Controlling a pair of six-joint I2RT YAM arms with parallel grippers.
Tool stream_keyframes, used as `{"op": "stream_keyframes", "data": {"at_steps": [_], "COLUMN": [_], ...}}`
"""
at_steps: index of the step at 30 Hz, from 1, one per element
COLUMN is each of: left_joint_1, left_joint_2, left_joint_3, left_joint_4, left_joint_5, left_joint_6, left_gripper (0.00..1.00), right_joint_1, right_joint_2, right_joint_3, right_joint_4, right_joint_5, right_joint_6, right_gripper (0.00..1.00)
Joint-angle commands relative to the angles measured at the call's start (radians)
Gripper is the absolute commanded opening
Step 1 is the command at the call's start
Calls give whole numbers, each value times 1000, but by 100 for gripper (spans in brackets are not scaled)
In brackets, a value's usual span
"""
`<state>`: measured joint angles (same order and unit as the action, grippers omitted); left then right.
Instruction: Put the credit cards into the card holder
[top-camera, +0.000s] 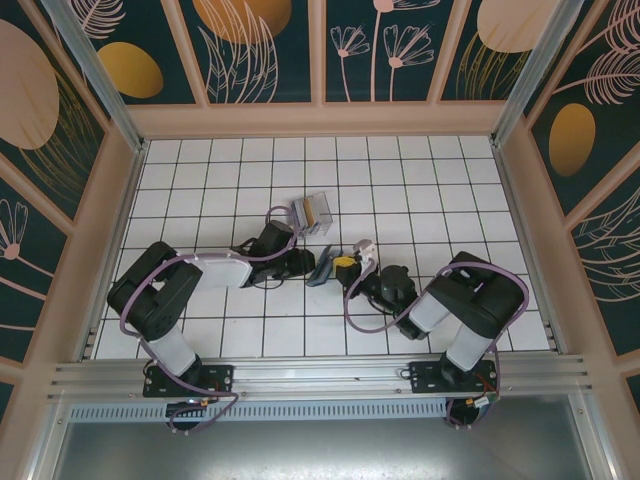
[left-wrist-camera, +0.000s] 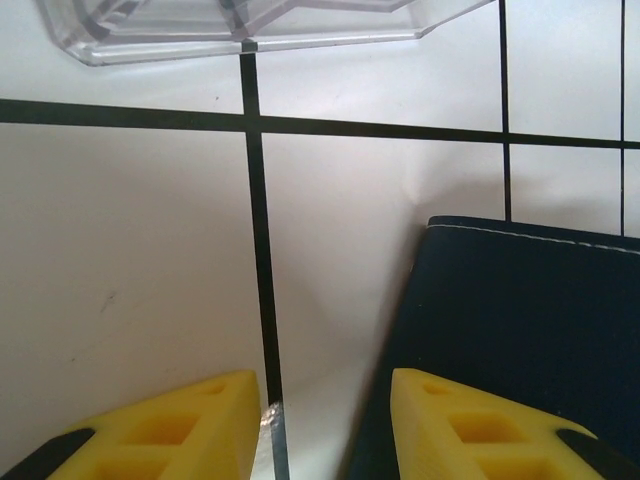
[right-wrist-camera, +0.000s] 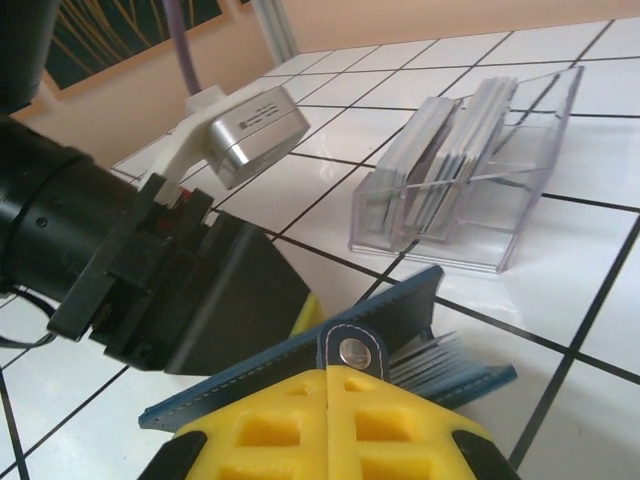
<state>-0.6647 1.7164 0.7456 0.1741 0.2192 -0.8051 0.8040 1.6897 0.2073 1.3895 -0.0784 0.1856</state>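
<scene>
**Cards upright in the holder, wallet between your grippers**

You have credit cards (right-wrist-camera: 445, 140) standing in the slots of the clear card holder (right-wrist-camera: 520, 215), out on the tiled table (right-wrist-camera: 600, 300). Nearer, the blue wallet (right-wrist-camera: 300, 365) tilts up, grey card edges fanning from it. Your right gripper (right-wrist-camera: 328, 425) is closed at its snap tab. Your left gripper (left-wrist-camera: 322, 425) is partly spread, one finger over the wallet's edge, gripping nothing.

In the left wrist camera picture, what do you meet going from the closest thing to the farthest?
left pincer, its yellow fingers apart → dark blue wallet → clear card holder at the far edge.
</scene>
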Motion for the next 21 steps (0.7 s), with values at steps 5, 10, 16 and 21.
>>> {"op": "stream_keyframes", "data": {"at_steps": [5, 10, 16, 21], "left_joint_1": [-52, -70, -87, -90], "left_joint_2": [113, 129, 156, 154], "left_joint_3": [32, 62, 80, 77], "left_joint_4": [-53, -76, -90, -96], "left_joint_5": [56, 42, 27, 28], "left_joint_6": [10, 21, 33, 29], "left_gripper": [42, 43, 43, 43], "right_joint_1": [-4, -11, -47, -72], "right_joint_2": [-57, -225, -447, -514], "right_joint_3": [-7, -12, 128, 107], "right_joint_4": [-77, -282, -870, -1006], "right_joint_5": [-64, 24, 154, 27], "right_joint_6": [-46, 57, 345, 400], "right_gripper": [31, 36, 50, 54]}}
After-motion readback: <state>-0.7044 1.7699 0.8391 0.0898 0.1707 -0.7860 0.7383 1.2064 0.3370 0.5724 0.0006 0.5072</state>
